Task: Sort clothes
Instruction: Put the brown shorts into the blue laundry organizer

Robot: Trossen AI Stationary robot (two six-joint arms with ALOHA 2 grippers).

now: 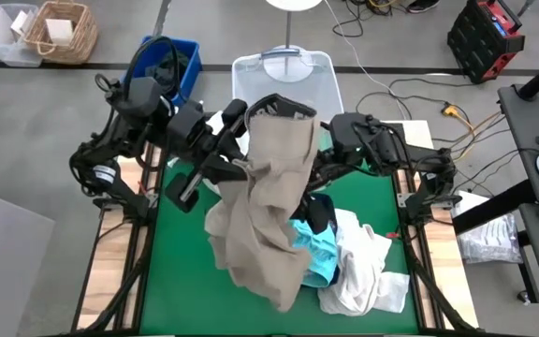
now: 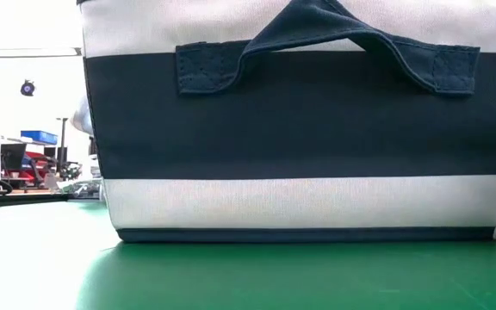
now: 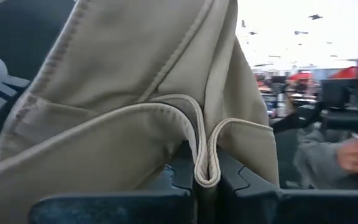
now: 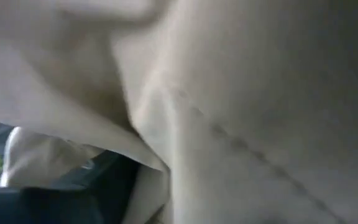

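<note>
A khaki beige garment (image 1: 269, 197) hangs over the middle of the green table (image 1: 181, 281), and its lower end hangs above the mat. My left gripper (image 1: 247, 154) is shut on it at its upper left side. My right gripper (image 1: 320, 161) stands at the garment's upper right side. Khaki cloth (image 4: 241, 112) fills the right wrist view, so I cannot see how that gripper meets it. Below lie a teal garment (image 1: 318, 262), white garments (image 1: 368, 276) and a black one (image 1: 319, 213), heaped on the mat. My left gripper pinches a stitched hem of the khaki garment, folded double (image 3: 206, 168), between its two fingers (image 3: 166, 199). The rest of the cloth rises and spreads away from the fold. The garment hangs below the hold, with its lower end (image 1: 269, 281) above the table.
A navy-and-white fabric box with a navy handle (image 2: 300, 129) stands close before the low camera and blocks its view. Behind the table stand a clear bin (image 1: 284, 70) and a blue bin (image 1: 171, 65). A wicker basket (image 1: 59, 28) sits far left. A person's hand (image 3: 356, 155) shows beyond.
</note>
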